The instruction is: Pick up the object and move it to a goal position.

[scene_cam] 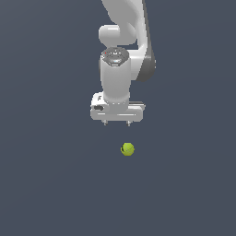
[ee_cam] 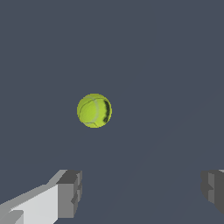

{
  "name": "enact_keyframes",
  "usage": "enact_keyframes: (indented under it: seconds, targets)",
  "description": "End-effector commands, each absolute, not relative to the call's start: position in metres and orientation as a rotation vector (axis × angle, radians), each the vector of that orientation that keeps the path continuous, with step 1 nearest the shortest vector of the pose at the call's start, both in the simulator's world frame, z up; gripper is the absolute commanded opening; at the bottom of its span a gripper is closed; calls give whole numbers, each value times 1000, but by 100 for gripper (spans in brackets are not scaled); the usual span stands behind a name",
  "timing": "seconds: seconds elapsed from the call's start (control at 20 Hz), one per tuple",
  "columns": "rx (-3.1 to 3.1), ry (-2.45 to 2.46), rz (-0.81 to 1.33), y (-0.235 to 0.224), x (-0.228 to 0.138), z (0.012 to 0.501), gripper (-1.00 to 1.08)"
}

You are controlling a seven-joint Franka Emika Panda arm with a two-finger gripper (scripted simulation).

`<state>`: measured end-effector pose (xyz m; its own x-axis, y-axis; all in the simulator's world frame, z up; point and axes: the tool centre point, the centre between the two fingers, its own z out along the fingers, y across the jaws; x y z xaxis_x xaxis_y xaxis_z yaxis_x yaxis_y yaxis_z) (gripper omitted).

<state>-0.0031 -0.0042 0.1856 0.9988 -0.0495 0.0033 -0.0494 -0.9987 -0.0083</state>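
A small yellow-green ball (scene_cam: 127, 149) with a dark curved mark lies on the dark grey floor. In the wrist view the ball (ee_cam: 94, 110) sits free, apart from both fingers. My gripper (scene_cam: 117, 123) hangs above the floor, up and toward the exterior view's left of the ball. Its jaws stand wide apart and empty. In the wrist view my gripper (ee_cam: 142, 192) shows one grey fingertip (ee_cam: 70, 192) and the other at the frame's edge (ee_cam: 214, 190), with only floor between them.
The flat dark grey floor (scene_cam: 55, 184) fills both views. The white arm (scene_cam: 122, 55) rises above the gripper. No goal marker shows.
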Motion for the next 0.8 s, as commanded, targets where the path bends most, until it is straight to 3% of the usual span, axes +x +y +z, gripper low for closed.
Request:
enact_keyframes:
  seconds: [0.0, 0.75]
  targets:
    - [-3132, 77, -6, -4, -3, 186, 100]
    - [-3127, 8, 59, 28, -12, 176, 100]
